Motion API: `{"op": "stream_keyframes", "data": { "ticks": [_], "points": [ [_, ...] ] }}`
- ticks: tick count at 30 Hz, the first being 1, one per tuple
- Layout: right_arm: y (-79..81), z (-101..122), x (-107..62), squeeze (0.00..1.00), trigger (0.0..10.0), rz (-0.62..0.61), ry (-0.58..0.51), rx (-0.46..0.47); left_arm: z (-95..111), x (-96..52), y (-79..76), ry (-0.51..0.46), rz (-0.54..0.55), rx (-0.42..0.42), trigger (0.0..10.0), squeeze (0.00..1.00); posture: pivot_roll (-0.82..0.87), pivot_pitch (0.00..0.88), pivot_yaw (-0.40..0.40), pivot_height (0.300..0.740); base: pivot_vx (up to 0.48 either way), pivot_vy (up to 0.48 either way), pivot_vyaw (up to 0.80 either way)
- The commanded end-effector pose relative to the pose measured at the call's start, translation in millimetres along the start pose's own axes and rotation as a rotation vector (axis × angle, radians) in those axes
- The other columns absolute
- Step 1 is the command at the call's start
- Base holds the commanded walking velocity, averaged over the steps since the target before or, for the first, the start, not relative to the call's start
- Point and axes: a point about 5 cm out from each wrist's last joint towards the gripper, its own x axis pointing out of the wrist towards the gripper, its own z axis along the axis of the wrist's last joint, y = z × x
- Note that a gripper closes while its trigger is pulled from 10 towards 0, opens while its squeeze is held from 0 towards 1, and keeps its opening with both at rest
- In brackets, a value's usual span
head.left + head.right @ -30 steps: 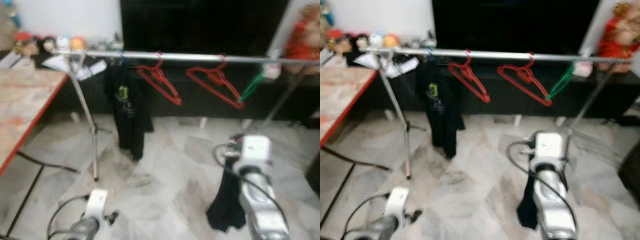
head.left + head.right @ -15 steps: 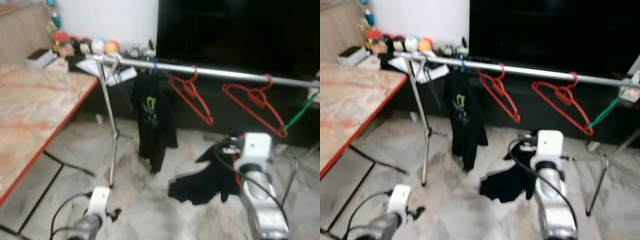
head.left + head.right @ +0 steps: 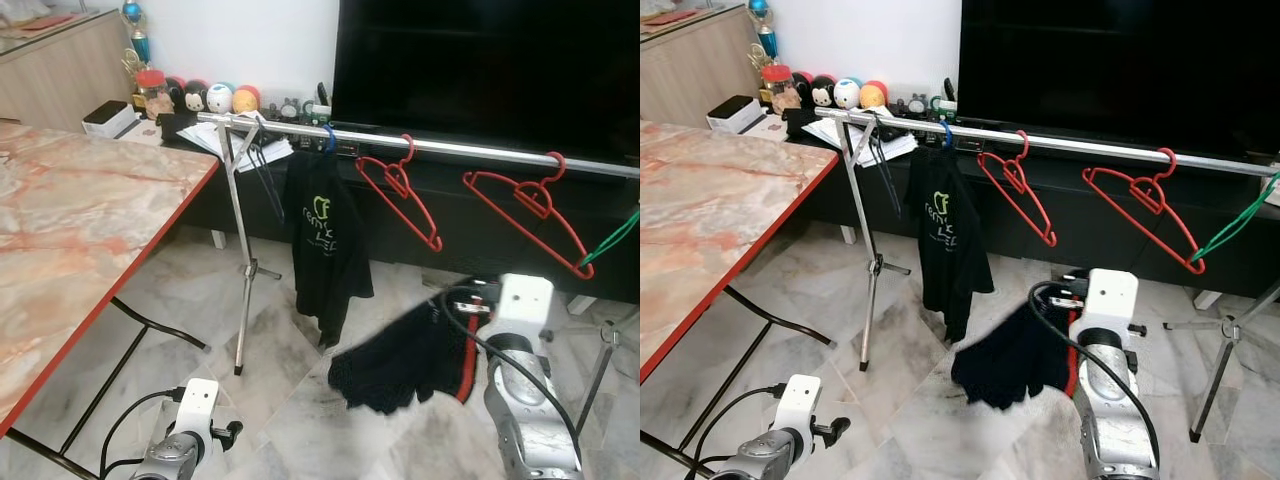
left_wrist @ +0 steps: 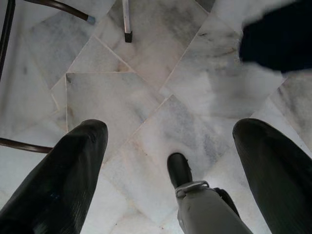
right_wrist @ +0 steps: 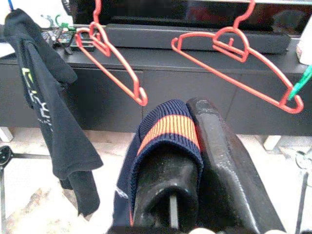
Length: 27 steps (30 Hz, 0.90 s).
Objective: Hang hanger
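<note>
Risk first: right end effector (image 5: 195, 161) is clenched on a dark garment (image 3: 400, 355) w/ orange-striped collar, not visibly on any hanger. The cloth droops low, lower centre of the head view, so it could slip from the pinch or snag on the way up. No hanger hook visible in the grip; can't tell if one sits inside the cloth, so hooking the rail may miss.

Left end effector (image 4: 170, 161), bottom left, idle over marble floor (image 4: 146, 97), fingers spread wide, holding nothing.

Further back: desk (image 3: 80, 230) at left edge. Rail (image 3: 450, 148) crosses upper frame, carrying a black tee (image 3: 325, 240), then two empty red hangers (image 3: 400, 190) (image 3: 530, 210), green one (image 3: 610, 245) at far right. Gap btw tee and first red hanger looks tight.
</note>
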Motion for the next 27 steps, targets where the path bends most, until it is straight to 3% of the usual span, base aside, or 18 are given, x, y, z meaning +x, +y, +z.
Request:
{"op": "stream_keyframes", "data": {
  "ticks": [1,27],
  "points": [
    [-3.2,1.9,0.9,0.00,10.0,-0.016,-0.004,0.011,-2.3,-0.4,1.3,0.015,-0.002,0.009,10.0,0.00,-0.07,0.000,-0.027,0.740,0.000,-0.247,0.00],
    [-3.0,1.5,3.1,0.00,10.0,-0.015,-0.006,0.017,-2.3,-0.5,1.6,0.014,-0.006,0.017,10.0,0.00,-0.07,0.000,-0.026,0.740,0.000,-0.328,0.00]
  ]
}}
